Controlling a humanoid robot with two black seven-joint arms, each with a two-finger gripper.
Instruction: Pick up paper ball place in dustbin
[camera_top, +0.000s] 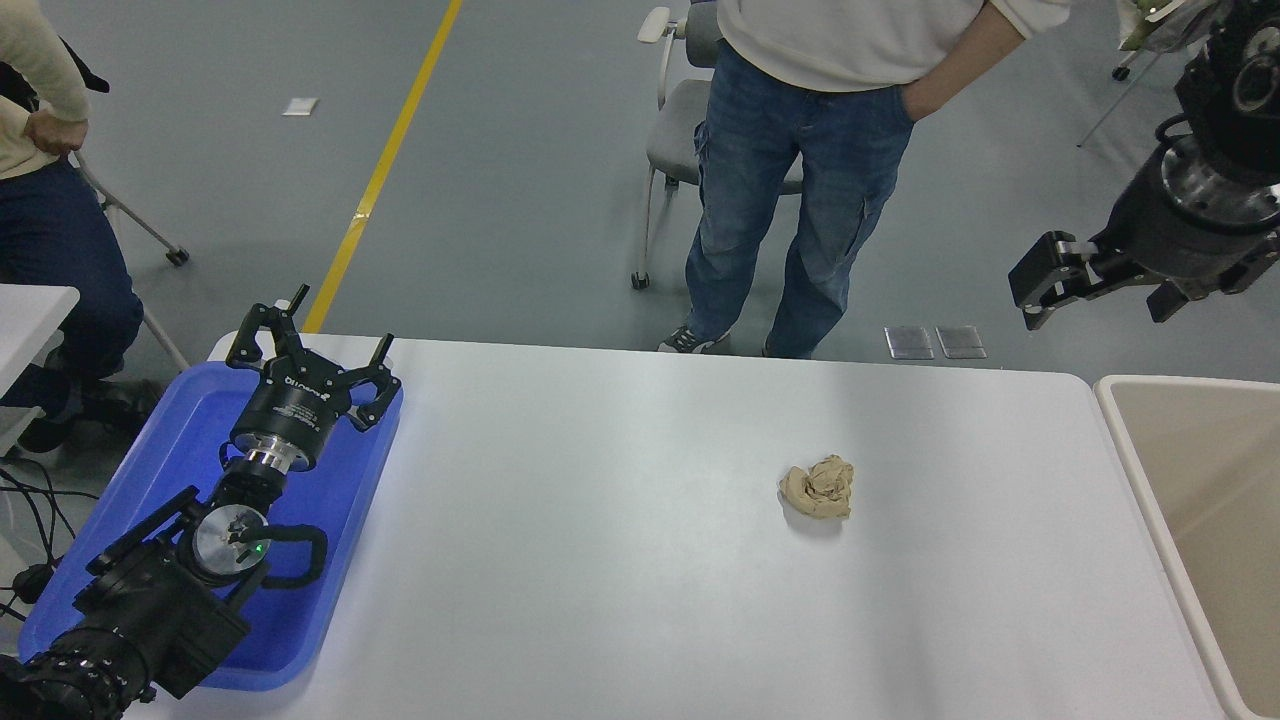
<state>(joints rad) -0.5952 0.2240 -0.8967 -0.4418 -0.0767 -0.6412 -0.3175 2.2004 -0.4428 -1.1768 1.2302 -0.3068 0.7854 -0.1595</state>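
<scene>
The tan-brown paper ball (819, 487) lies on the white table (600, 520), right of centre. The beige dustbin (1150, 480) stands against the table's right edge, partly cut off by the picture's edge. My right gripper (1095, 290) hangs high at the upper right, above and beyond the table's far right corner, well apart from the ball, open and empty. My left gripper (310, 352) is parked at the lower left over the blue tray, open and empty.
A blue flat tray (340, 560) lies on the table's left end under my left arm. A person in jeans (790, 190) stands at the far side beside a grey chair (672, 140). Another person (50, 200) sits at the far left.
</scene>
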